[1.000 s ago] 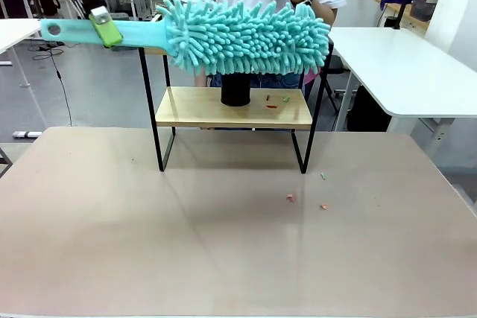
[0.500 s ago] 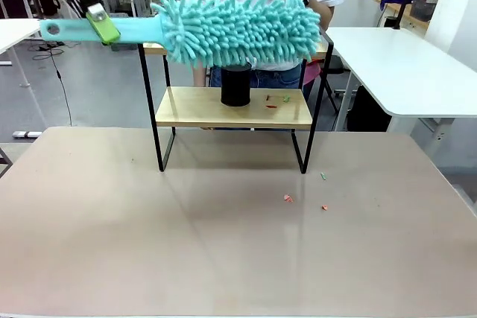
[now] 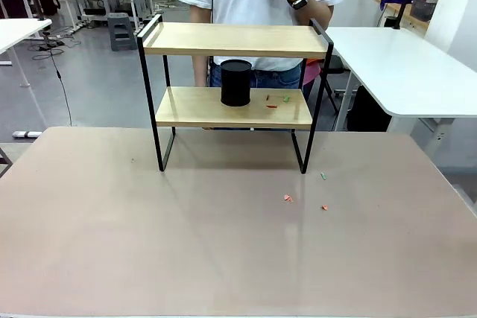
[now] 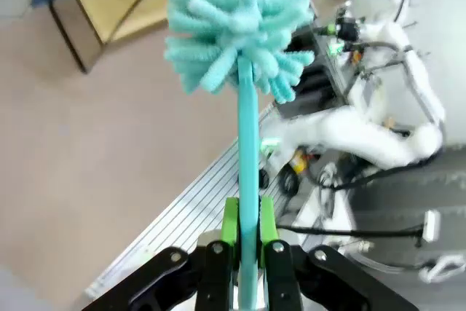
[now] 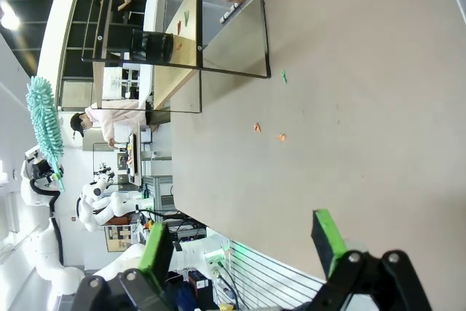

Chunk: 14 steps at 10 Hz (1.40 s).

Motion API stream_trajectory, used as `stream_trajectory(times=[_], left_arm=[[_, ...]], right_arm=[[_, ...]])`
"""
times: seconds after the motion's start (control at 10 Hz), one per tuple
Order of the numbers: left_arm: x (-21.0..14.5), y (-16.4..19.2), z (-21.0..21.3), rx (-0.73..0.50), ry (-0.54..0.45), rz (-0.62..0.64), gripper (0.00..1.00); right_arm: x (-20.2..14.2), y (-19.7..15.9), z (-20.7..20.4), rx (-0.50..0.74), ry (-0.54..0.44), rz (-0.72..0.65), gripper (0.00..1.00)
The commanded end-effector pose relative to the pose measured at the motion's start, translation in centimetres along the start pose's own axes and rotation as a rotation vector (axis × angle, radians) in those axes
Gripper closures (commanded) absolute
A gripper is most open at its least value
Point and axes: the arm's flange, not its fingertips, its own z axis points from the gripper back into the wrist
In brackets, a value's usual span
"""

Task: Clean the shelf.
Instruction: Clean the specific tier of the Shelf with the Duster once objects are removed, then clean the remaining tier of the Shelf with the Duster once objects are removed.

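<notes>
Before the shelf (image 3: 235, 39), scraps (image 3: 288, 198) dot the beige table (image 3: 149, 243).

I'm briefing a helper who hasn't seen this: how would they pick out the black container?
Find the shelf, the two-tier wooden rack at the far side of the table. On its lower board stands the black container, left of some tiny coloured scraps. It is the only tall, dark cylinder there.

shelf (image 3: 233, 39): light wood boards, black metal frame; duster (image 4: 233, 20): fluffy teal cloth; table (image 3: 149, 243): smooth, matt
</notes>
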Motion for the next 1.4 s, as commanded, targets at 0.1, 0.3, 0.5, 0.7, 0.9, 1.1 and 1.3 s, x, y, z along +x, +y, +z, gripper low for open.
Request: stream_trajectory(times=[0.1,0.3,0.5,0.7,0.9,1.1,1.3], left_arm=[[-6.6,6.4,2.6,-0.153,-0.374,0.229,0.87],[-9.1,12.6,2.9,-0.195,-0.510,0.461,0.87],[-7.9,17.1,1.1,-0.166,-0.402,0.625,0.87],[-4.8,18.7,-1.8,-0.191,-0.220,0.669,0.87],[-9.2,19.0,0.1,-0.176,-0.384,0.605,0.87],[-9.2,19.0,0.1,-0.176,-0.384,0.605,0.87],[-9.2,19.0,0.1,-0.176,-0.384,0.605,0.87]], right_arm=[[0.1,0.0,0.0,0.022,-0.016,0.026,0.00],[0.1,0.0,0.0,0.022,-0.016,0.026,0.00],[0.1,0.0,0.0,0.022,-0.016,0.026,0.00],[0.1,0.0,0.0,0.022,-0.016,0.026,0.00],[0.1,0.0,0.0,0.022,-0.016,0.026,0.00],[0.1,0.0,0.0,0.022,-0.016,0.026,0.00],[0.1,0.0,0.0,0.022,-0.016,0.026,0.00]])
